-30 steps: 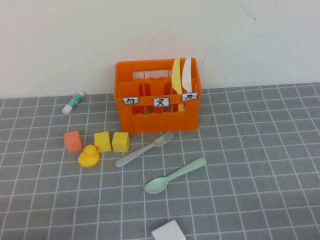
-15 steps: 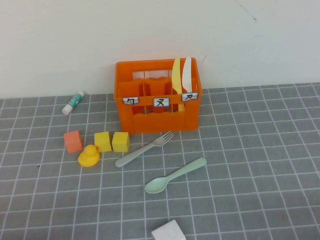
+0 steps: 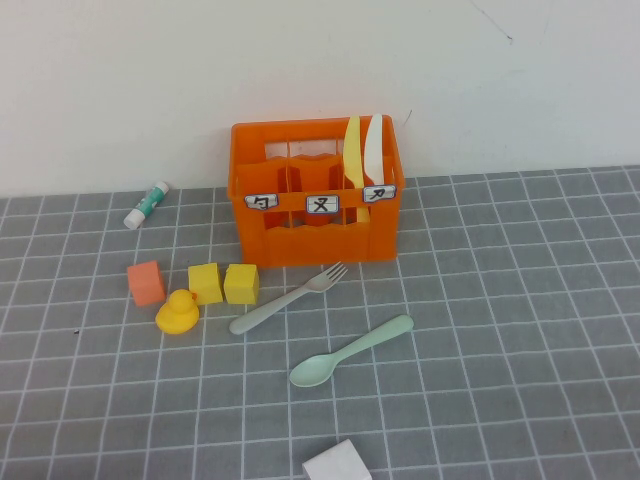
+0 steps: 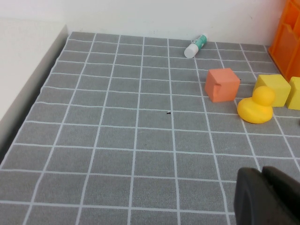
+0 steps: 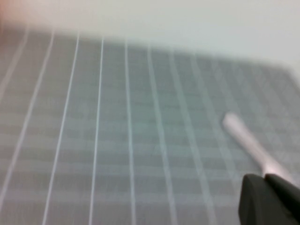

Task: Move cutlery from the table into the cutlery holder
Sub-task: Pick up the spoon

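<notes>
So far two knives (image 3: 362,150) stand in the crate (image 3: 316,222); fork (image 3: 288,299), spoon (image 3: 350,351) left on tabletop (image 3: 520,330); my left jaws (image 4: 265,199) and right jaws (image 5: 269,199) shut, empty, the right pair moving

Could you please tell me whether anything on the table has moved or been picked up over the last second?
Nothing visibly changed. The fork and spoon still lie on the table in front of the cutlery holder, and the yellow knife and white knife still stand in its right compartment. The left tool and right tool stay shut, out of the high view, holding nothing.
</notes>
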Controlling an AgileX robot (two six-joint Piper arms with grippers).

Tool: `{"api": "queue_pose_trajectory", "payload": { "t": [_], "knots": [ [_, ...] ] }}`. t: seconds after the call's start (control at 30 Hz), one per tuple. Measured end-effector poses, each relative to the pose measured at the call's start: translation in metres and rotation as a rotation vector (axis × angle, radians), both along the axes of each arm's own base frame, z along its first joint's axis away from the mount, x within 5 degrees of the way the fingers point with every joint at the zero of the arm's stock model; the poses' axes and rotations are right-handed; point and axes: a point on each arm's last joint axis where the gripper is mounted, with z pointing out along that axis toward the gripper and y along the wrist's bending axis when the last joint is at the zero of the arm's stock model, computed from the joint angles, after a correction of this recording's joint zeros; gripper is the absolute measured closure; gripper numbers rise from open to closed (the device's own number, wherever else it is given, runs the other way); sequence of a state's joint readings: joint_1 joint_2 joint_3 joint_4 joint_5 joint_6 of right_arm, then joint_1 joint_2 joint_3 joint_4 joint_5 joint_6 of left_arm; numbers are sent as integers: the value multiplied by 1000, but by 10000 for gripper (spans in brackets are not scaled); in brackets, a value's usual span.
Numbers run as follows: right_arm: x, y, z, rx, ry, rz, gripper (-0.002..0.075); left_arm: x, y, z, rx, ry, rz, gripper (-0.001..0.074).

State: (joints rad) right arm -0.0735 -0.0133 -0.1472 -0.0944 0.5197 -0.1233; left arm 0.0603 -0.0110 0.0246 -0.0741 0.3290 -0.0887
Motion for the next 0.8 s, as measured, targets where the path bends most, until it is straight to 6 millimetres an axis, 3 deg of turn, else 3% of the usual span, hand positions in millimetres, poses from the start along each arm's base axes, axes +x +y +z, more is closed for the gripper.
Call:
{"api": "queue_pose_trajectory", "payload": {
  "t": [0.13, 0.27, 0.4, 0.63, 0.8],
  "knots": [
    [-15, 1, 49, -7, -106, -5, 729, 0, 0, 0, 0, 0, 0, 736],
    [-29, 2, 80, -14, -189, -7, 729, 0, 0, 0, 0, 2, 0, 736],
    [-28, 2, 86, -26, -256, 2, 729, 0, 0, 0, 0, 2, 0, 736],
    [-24, 9, 78, -39, -229, 91, 729, 0, 0, 0, 0, 2, 0, 736],
    [-19, 20, 94, -32, -149, 217, 729, 0, 0, 0, 2, 2, -1, 736]
  ]
}}
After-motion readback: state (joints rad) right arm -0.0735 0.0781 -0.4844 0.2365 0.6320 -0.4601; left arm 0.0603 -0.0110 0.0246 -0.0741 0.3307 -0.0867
